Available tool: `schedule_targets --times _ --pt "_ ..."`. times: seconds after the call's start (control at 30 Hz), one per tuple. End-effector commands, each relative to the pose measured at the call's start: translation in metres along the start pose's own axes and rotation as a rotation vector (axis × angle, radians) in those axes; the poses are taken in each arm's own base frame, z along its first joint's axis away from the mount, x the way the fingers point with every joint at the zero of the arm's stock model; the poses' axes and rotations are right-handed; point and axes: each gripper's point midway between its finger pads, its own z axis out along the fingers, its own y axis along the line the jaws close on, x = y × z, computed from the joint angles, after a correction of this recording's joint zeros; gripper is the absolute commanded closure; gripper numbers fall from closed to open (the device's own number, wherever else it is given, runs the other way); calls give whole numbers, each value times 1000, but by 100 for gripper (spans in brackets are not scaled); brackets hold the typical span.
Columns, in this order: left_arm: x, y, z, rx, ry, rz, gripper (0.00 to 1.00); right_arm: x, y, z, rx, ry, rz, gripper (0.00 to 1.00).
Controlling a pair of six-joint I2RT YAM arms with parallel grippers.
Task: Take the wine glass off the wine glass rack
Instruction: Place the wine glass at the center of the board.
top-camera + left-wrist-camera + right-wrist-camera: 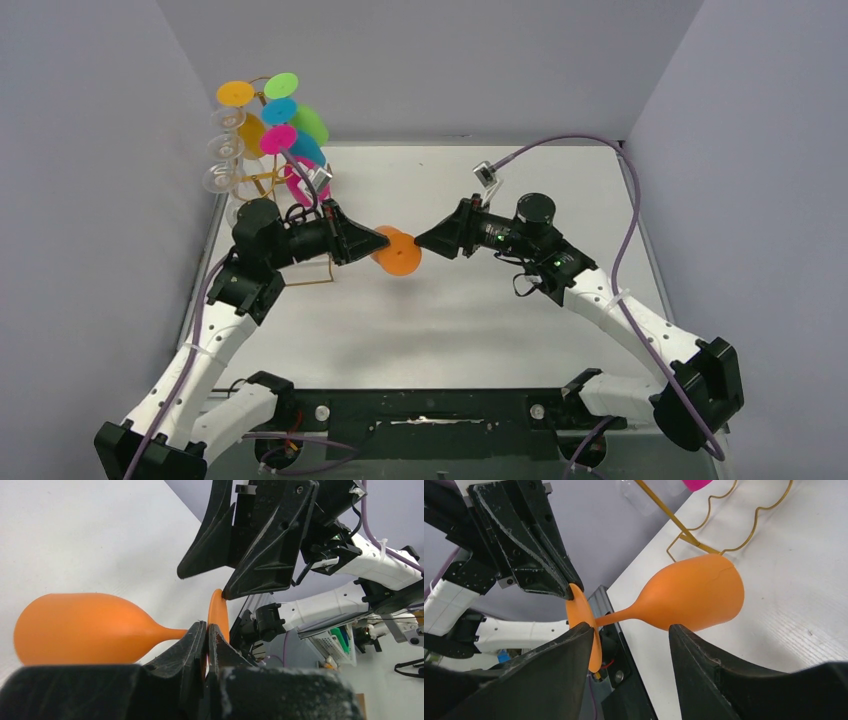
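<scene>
Off the rack and in mid-air: the orange glass [694,592] hangs upside down above the bench [480,320], between the two arms, well apart from the gold rack [674,518] at the far left corner. The left gripper [206,630], its jaws pressed together, pinches the glass by the rim of its foot [579,605]. The right gripper [630,630] stands spread, one finger by the foot and the other beside the bowl; whether either one touches cannot be told.

The handover looks like the weak point. A pinch on a thin disc rim is a slight hold, and a nudge from the right fingers could twist the glass out of it and drop it on the bench. The right jaws also seem set along the stem and not across it, so they might close on the foot and the sloping bowl and squeeze the glass out sideways. If the left lets go early, nothing holds it. The coloured glasses [281,85] on the rack seem out of harm's way.

No brand, label or writing can be read in any view.
</scene>
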Motion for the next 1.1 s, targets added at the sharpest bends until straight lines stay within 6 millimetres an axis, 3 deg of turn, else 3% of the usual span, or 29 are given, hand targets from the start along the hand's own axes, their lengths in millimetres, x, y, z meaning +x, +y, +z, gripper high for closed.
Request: schedule_targets --times 0.0,0.17,0.3,0.47,0.73,1.07 --pt "-20 -19 4 86 -85 52 100 -13 46 2 -192 7 -78 46" --pt "-14 -16 4 78 -80 39 100 -11 53 1 -238 20 -82 53" --pt "-13 -18 4 84 -76 38 100 -9 54 2 -251 27 -74 74" --pt "-10 -19 6 94 -61 25 100 -11 61 1 -284 19 -75 86" --pt "0 -17 8 98 -47 -16 100 -3 64 -1 -307 39 -86 99" --pt "-2 -13 10 80 -59 -36 99 -12 58 -1 -257 -22 -114 100"
